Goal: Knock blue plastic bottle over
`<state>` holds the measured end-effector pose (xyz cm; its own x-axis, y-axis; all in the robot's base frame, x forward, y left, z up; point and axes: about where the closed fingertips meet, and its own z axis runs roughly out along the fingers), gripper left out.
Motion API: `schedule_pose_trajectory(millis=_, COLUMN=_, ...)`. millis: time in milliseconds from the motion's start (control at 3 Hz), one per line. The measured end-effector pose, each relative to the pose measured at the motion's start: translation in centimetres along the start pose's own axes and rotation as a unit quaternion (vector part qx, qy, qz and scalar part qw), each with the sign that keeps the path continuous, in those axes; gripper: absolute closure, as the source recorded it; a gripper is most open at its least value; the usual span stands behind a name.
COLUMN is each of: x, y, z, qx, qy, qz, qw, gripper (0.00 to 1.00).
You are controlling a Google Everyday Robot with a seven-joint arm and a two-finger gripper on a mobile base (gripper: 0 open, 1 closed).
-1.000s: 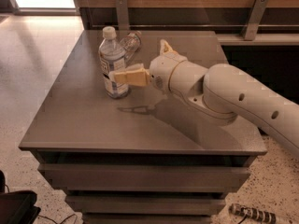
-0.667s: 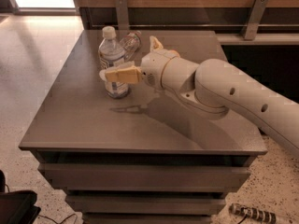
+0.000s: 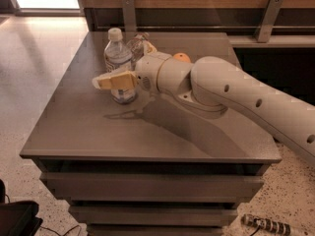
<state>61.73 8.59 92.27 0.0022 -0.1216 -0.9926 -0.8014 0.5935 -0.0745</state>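
Though upright — bottle (image 3: 117, 59) behind gripper (image 3: 107, 81)

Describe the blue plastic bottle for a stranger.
At the far left of the table, the blue plastic bottle stands upright behind the robot's hand. Unlike the smaller clear bottle beside it, it has a white cap and label.

Upright blue plastic bottle (image 3: 118, 58), white cap; gripper (image 3: 115, 80) across its front.
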Motion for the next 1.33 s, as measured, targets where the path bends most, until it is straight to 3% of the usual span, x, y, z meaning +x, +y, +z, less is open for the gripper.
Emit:
schedule_pose_trajectory(millis=333, x=1.83, y=0.03, z=0.86, qx=0.002, qy=0.01, qz=0.026, qw=0.9996, gripper=0.17)
schedule_pose_trajectory(millis=1333, x=1.44, y=0.54, z=1.12, qx=-0.003, qy=0.008, qz=0.023, qw=0.9997, gripper=0.86)
